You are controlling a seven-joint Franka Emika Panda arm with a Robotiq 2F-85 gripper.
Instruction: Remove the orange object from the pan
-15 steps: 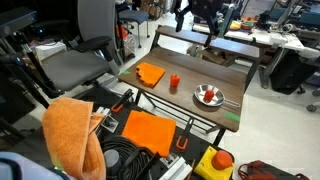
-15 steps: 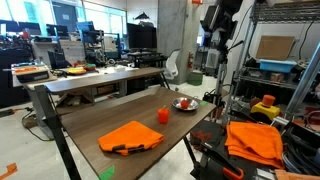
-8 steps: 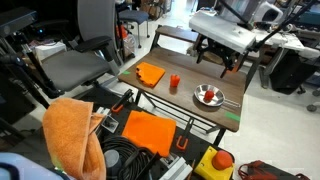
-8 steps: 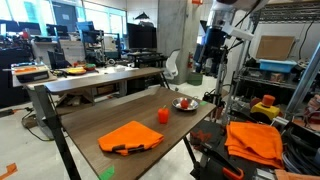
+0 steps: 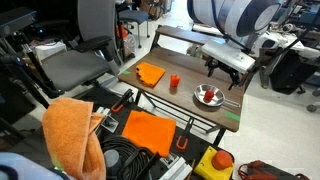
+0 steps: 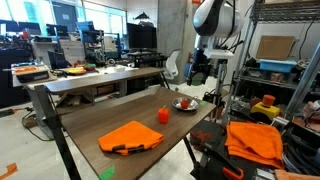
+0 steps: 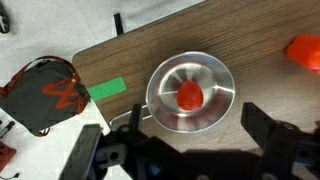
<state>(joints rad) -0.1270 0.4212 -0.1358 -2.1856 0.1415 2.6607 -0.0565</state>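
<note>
The orange object (image 7: 190,94) is a small red-orange lump lying in the middle of the pan (image 7: 222,84), a shiny round silver dish on the wooden table. Both show in both exterior views, the lump (image 5: 208,96) in the pan (image 5: 200,95) and the pan (image 6: 185,104) near the table's far end. My gripper (image 7: 180,140) is open and empty, its two dark fingers spread at the bottom of the wrist view. It hangs above the pan (image 5: 222,68), well clear of it, and shows in the exterior view too (image 6: 196,72).
A small upright orange-red pepper (image 5: 174,82) stands next to the pan and shows in the wrist view (image 7: 304,51). A folded orange cloth (image 5: 150,73) lies further along the table (image 5: 190,60). Green tape (image 7: 105,90) marks the table edge. A bag lies on the floor.
My arm has come down from high above the table toward the pan. The table's things have not moved.
</note>
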